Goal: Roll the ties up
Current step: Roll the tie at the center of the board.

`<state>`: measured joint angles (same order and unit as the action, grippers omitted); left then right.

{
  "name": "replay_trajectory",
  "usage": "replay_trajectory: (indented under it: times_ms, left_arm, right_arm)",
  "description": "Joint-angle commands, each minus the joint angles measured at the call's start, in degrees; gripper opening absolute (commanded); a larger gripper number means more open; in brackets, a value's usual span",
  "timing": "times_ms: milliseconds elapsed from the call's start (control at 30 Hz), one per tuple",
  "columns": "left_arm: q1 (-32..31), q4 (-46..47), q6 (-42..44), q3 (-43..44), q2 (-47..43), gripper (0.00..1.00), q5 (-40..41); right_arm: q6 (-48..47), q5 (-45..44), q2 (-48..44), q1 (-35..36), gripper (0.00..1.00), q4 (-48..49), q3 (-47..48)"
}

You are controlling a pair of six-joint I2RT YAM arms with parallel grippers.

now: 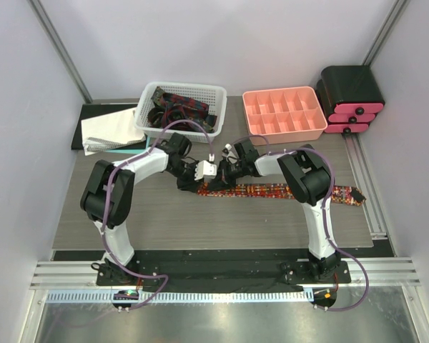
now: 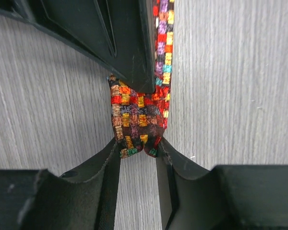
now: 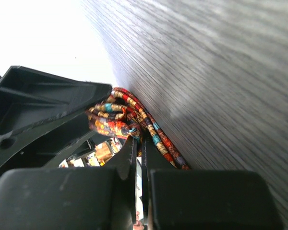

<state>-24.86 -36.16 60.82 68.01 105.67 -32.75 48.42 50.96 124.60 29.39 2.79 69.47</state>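
Nearest you, the grey wood-grain table (image 1: 200, 221) in front of the arm bases is bare. Just beyond it, the red patterned tie (image 1: 286, 191) lies flat across the table, running from the middle out to your right. Its loose length passes under the right arm, probably so the fabric can feed straight into the roll.

Both arms meet at the tie's left end, where a small roll (image 2: 134, 122) has been started. Your left pincer (image 2: 138, 149) pinches that roll, with a fingertip against each side of it. This looks like a hold meant to keep the first turns from springing open.

Your right pincer (image 3: 138, 143) is pressed together with its tips right at the roll. The right wrist view doesn't show whether a layer of fabric is caught between them. From the left wrist view it reaches over the far side of the roll, where the flat tie leaves it.

I'd judge the rolling to be at an early stage, since most of the tie is unrolled.

Further back, the white basket (image 1: 144, 114) holds the other ties (image 1: 182, 107) in a dark tangle. The white cloth (image 1: 107, 128) lies to its left. The pink compartment tray (image 1: 284, 133) sits to the basket's right, likely where finished rolls go. The black and pink drawer unit (image 1: 350, 93) stands in the far right corner.
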Motion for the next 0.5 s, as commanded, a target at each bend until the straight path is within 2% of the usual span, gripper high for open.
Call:
replay_trajectory:
  times_ms: [0,267,467]
  left_arm:
    - [-1.2,-0.8,-1.2,2.4,-3.8,0.33,-4.7]
    - [-6.0,-0.7,-3.3,5.4,1.1,0.38,-2.9]
    - [-7.7,-2.0,-3.0,8.7,5.7,0.43,3.5]
  right_arm:
    - [-0.4,-5.0,3.0,0.1,0.01,-1.0,-0.7]
    - [0.0,-4.0,2.8,0.6,0.03,-0.8,-0.1]
    - [-0.4,-3.1,2.2,0.6,0.04,-0.7,-0.6]
